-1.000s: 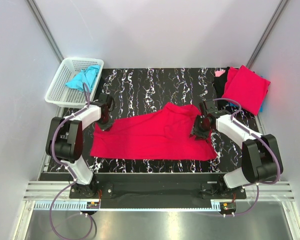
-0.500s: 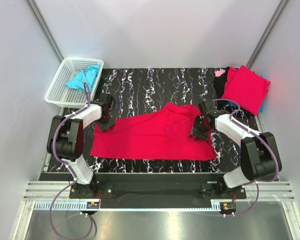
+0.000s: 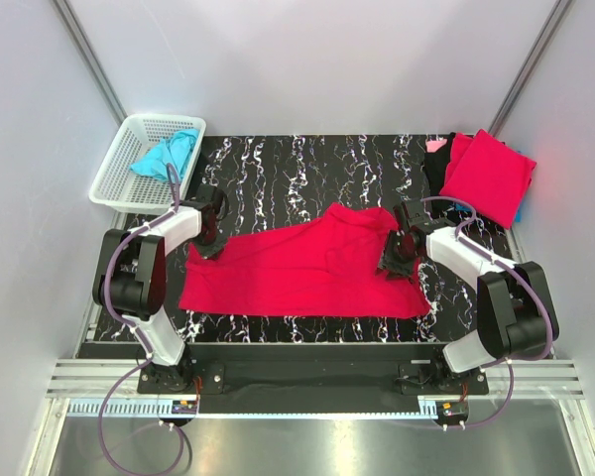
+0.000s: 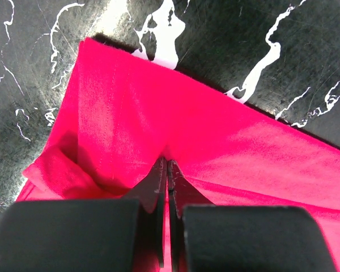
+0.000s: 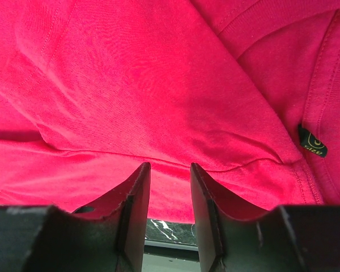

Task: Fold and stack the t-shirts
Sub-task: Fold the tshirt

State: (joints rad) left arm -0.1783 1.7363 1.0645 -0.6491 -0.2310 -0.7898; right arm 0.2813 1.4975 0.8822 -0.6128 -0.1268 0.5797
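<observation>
Left tool (image 4: 165, 165) still, pinched shut on red t-shirt (image 3: 307, 270), right tool (image 5: 169, 168) half-open, black marbled table (image 3: 307, 167), white walls (image 3: 307, 69)

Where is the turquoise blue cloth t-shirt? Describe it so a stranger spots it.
At the black marbled table's far left corner sits a white plastic lattice basket. The turquoise blue cloth t-shirt lies crumpled inside it, unlike the crimson red cloth t-shirt spread on the tabletop.
</observation>
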